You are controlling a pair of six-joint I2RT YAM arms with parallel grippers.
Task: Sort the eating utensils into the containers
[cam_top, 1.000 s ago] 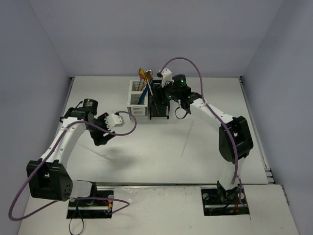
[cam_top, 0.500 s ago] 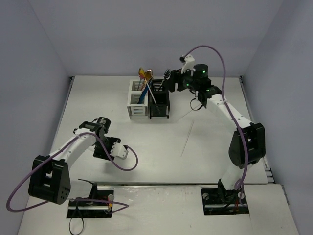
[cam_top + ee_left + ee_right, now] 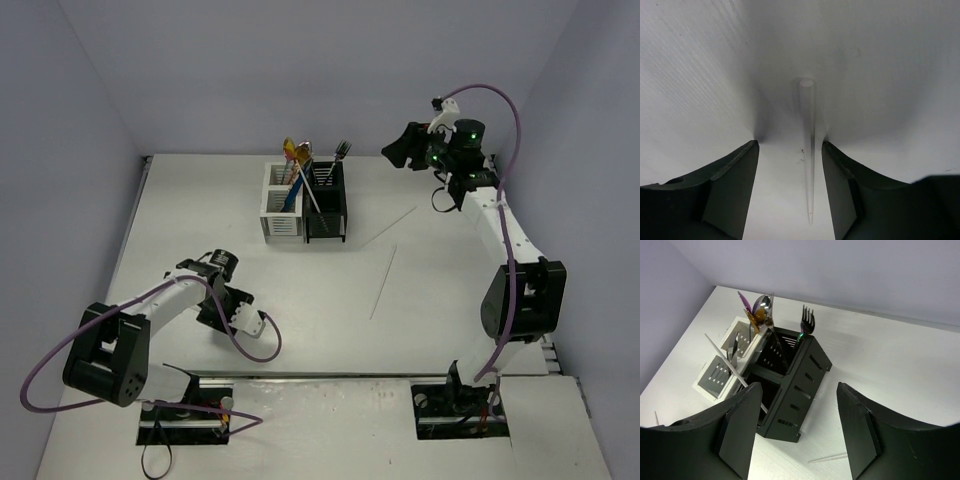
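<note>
The white caddy (image 3: 281, 205) and black caddy (image 3: 326, 205) stand joined at the back middle, holding several utensils: a gold spoon (image 3: 291, 150), a blue one, and a dark fork (image 3: 342, 151) in the black caddy. My left gripper (image 3: 218, 306) is open and low at the near left, its jaws on either side of a clear stick (image 3: 808, 145) that lies on the table. My right gripper (image 3: 398, 152) is open and empty, raised to the right of the caddies. In the right wrist view the black caddy (image 3: 795, 390), white caddy (image 3: 720, 372), fork (image 3: 806, 320) and a silver spoon (image 3: 764, 307) show.
Two thin sticks lie loose on the table, one in the middle (image 3: 383, 283) and one nearer the back (image 3: 390, 227), which also shows in the right wrist view (image 3: 827, 458). Purple cables loop off both arms. Walls close the left, back and right sides.
My right gripper rose from above the black caddy and drew back to the right, leaving the fork standing in it. My left gripper swung toward the near left and came down over the clear stick.
</note>
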